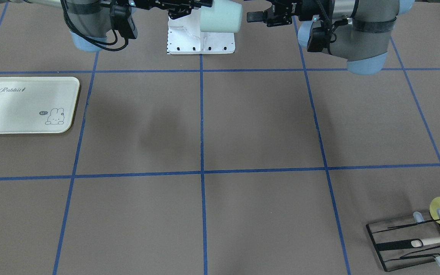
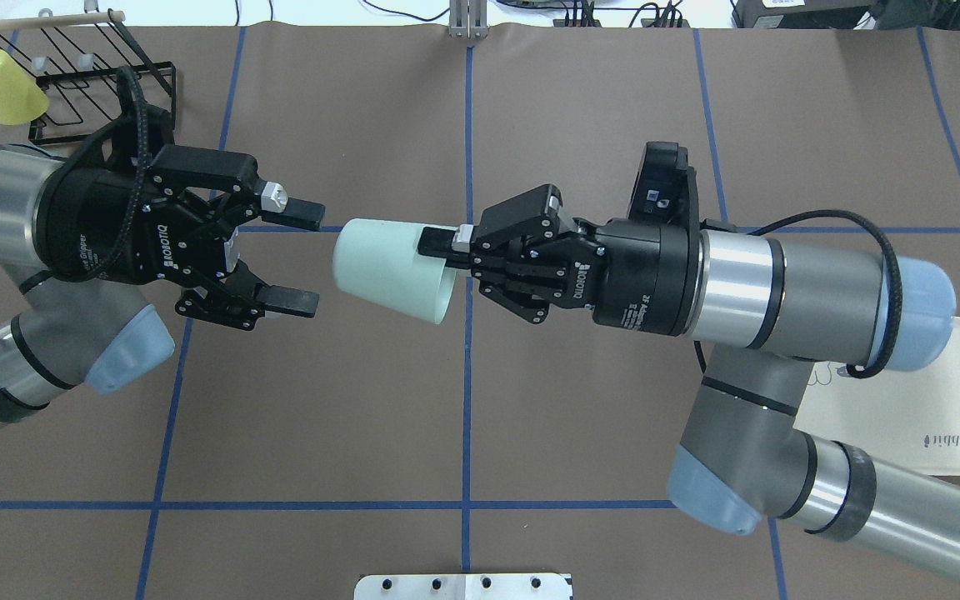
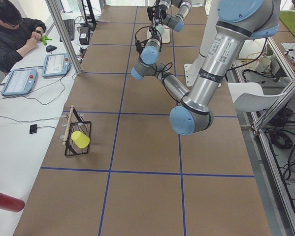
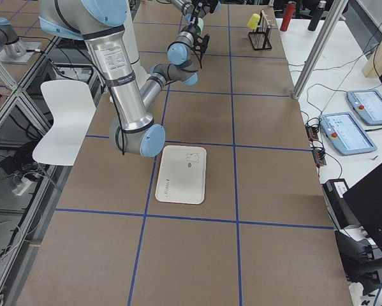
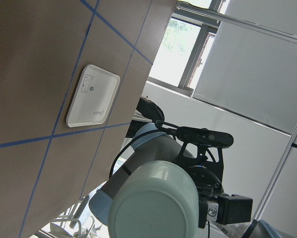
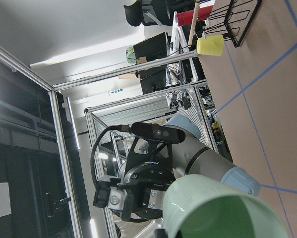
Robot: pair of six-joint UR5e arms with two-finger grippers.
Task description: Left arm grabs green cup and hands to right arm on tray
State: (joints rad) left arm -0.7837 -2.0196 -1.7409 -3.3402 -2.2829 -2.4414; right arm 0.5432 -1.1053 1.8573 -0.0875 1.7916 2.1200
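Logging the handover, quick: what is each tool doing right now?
Left tool: open, holding nothing.
Right tool: closed on the rim of the green cup.

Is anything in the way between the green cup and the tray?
Nothing visible is. The right gripper holds the cup up in the air, the tray has nothing on it, and nothing lies on the table between them.
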